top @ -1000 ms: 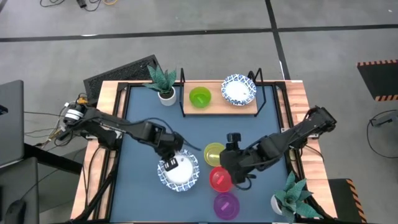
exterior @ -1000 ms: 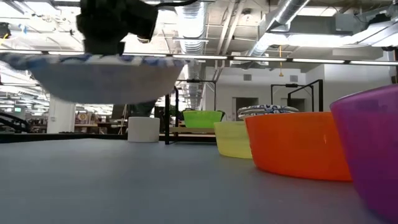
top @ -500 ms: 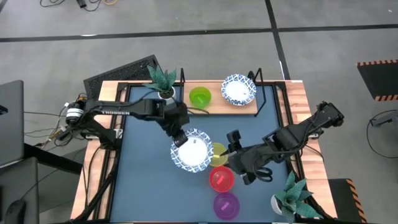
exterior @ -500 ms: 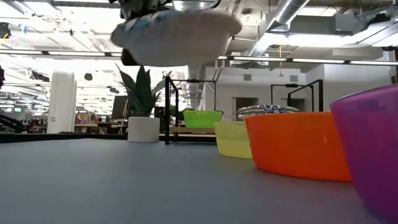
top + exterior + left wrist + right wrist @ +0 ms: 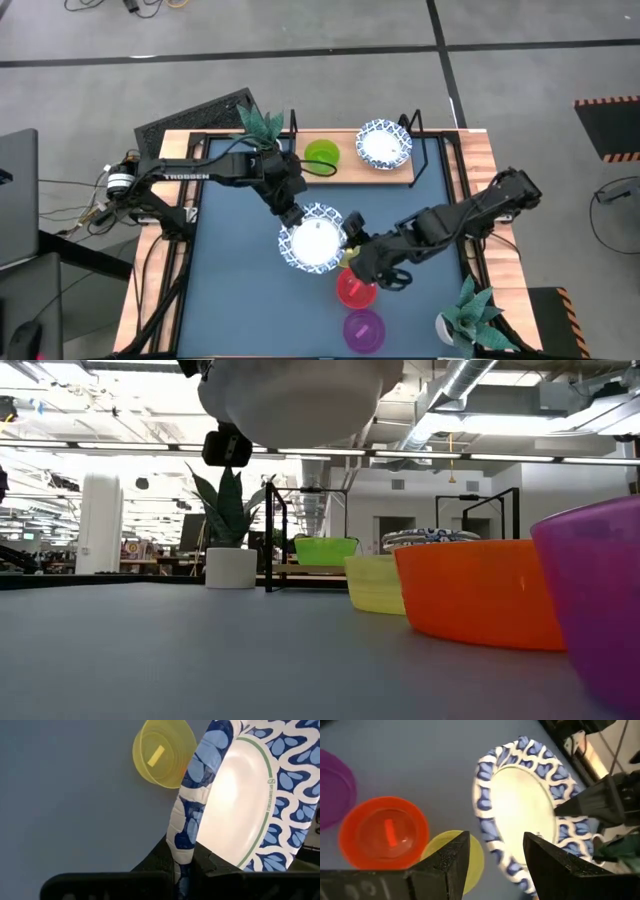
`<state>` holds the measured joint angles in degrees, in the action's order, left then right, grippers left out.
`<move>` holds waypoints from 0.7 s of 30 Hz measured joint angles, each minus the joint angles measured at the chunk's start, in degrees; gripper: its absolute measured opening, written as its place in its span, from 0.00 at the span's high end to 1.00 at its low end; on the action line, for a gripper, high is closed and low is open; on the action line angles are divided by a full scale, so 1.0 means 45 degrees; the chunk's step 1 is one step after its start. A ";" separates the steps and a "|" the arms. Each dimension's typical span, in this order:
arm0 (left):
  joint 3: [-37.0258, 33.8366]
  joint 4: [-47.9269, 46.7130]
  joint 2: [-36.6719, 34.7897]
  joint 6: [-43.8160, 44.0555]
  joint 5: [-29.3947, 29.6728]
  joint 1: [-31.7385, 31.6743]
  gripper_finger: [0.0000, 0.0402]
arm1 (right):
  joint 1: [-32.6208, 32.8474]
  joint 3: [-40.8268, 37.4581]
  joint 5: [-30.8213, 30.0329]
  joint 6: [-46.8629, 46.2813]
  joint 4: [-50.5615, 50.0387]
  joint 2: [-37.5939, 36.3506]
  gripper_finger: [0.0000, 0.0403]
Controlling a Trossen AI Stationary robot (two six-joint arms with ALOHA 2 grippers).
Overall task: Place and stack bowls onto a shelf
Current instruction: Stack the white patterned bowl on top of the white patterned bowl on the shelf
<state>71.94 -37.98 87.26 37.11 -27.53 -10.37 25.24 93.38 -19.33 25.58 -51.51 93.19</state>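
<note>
One wide white blue-rimmed bowl point(image 5: 313, 242) hangs pinched in my left tool point(image 5: 291, 214) above the desk point(image 5: 230, 290); my right tool point(image 5: 492, 851) gapes empty beside it.

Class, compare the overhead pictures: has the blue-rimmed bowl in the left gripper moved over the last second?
Yes. The bowl, gripped by the left gripper, has gone up the picture and rightward, toward the shelf, and now overlaps the yellow bowl.
</note>
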 joint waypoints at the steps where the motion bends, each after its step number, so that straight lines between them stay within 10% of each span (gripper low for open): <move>1: 0.0000 0.0000 0.0000 0.0002 -0.0113 0.0005 1.00 | -0.0086 0.0000 -0.0005 0.0255 0.0126 -0.0004 0.48; 21: 0.0000 0.1108 0.0000 0.0838 -0.1283 -0.0435 1.00 | -0.0203 0.0005 0.1095 0.0947 0.0789 -0.0010 0.50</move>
<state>71.94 -32.99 87.26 40.88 -33.30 -12.33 24.32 93.41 -14.40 29.85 -47.97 93.14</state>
